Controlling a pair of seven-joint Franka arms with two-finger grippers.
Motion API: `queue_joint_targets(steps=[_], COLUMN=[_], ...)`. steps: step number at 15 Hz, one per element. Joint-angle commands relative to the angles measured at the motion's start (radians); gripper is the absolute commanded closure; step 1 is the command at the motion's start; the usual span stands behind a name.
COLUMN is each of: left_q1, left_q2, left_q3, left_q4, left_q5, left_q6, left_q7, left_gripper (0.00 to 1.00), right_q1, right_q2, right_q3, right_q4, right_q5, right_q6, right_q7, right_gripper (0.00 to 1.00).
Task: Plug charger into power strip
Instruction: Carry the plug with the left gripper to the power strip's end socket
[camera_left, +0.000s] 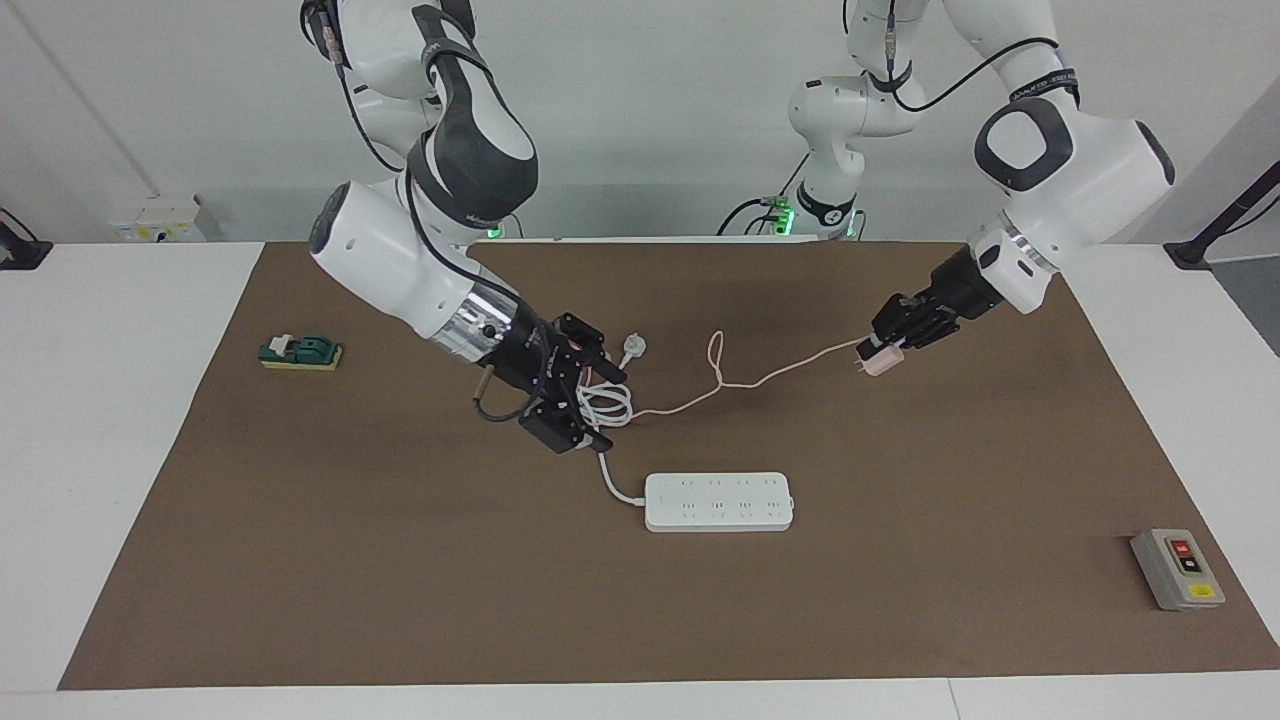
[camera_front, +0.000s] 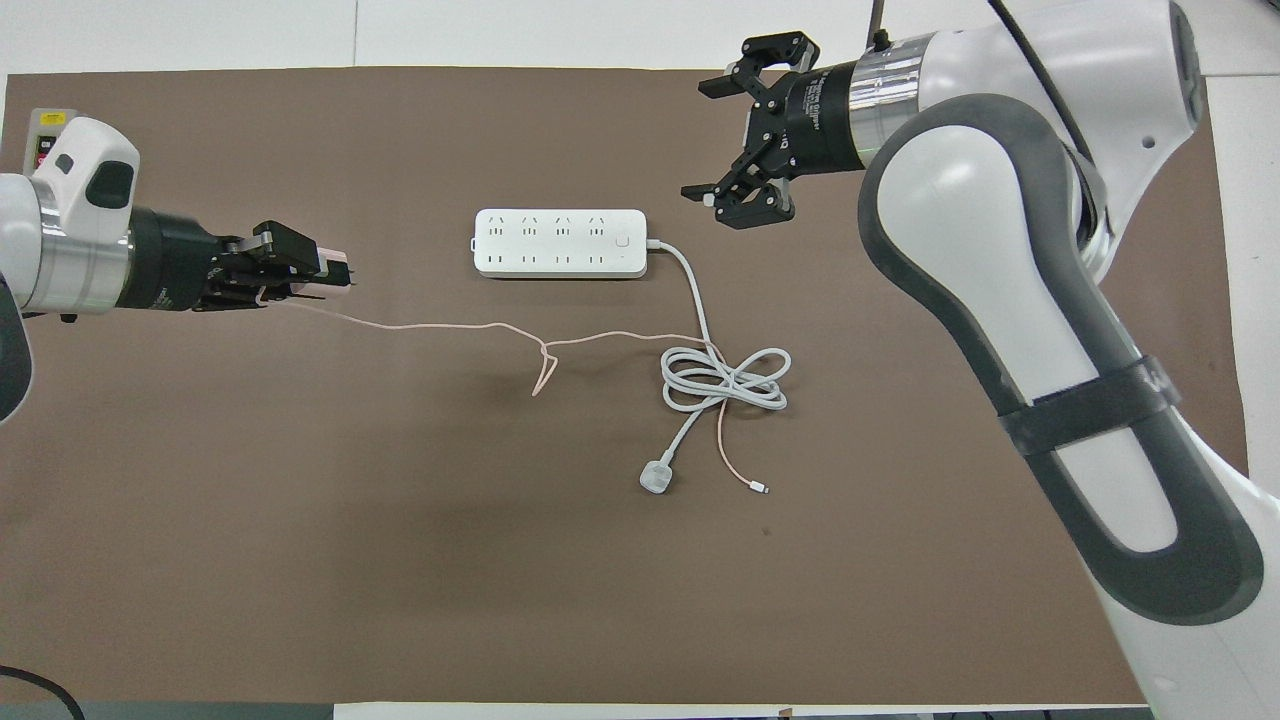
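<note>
The pale pink charger (camera_left: 886, 362) is held in my left gripper (camera_left: 884, 352), which is shut on it above the brown mat toward the left arm's end; its prongs stick out of the fingers. In the overhead view the left gripper (camera_front: 335, 270) hides most of the charger. Its thin pink cable (camera_left: 760, 380) trails over the mat to the coiled cord. The white power strip (camera_left: 719, 501) lies flat mid-mat, sockets up, also in the overhead view (camera_front: 560, 242). My right gripper (camera_left: 598, 392) is open and empty, raised near the strip's cord end, as the overhead view (camera_front: 700, 140) shows.
The strip's thick white cord (camera_front: 725, 378) lies coiled nearer to the robots, ending in a round white plug (camera_front: 657, 477). A grey box with red and yellow buttons (camera_left: 1177, 568) sits at the left arm's end. A green block (camera_left: 300, 351) sits at the right arm's end.
</note>
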Motion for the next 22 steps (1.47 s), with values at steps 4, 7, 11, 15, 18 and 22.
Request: queue_joint_targets(steps=[4,7,11,15,18,22], left_q1=[-0.105,-0.157,-0.205,-0.205,-0.251,-0.320], left_q2=[0.003,0.003,0.008,0.009,0.056,0.197], left_q3=[0.005,0.003,0.003,0.005,0.003,0.005], left_q4=[0.006,-0.004,0.006,0.020,0.055,0.185], left_q5=[0.205,0.211,0.262,0.303,0.421,0.518], left_q6=[0.128,0.145,0.125,0.096,0.131,0.110], left_q7=[-0.349,-0.742,-0.899,-1.033,-1.323,-1.683], left_gripper=[1.00,1.00,1.00,1.00,1.00,1.00], right_q1=[-0.052,-0.072,-0.110,-0.150,-0.176,-0.199], right_q2=[-0.012,-0.015,-0.021,-0.029,-0.046,-0.104], right_q3=[0.008,0.006,0.006,0.006,0.003,-0.012], right_q4=[0.010,0.009,0.004,0.006,0.006,-0.002], right_q5=[-0.144,-0.222,-0.283,-0.370,-0.436,-0.553], right_q6=[-0.018,-0.067,-0.142,-0.236,-0.299,-0.392], right_q7=[-0.210,-0.407,-0.631,-0.912,-1.107,-1.389], right_gripper=[0.00,0.00,0.00,0.00,0.00,0.00])
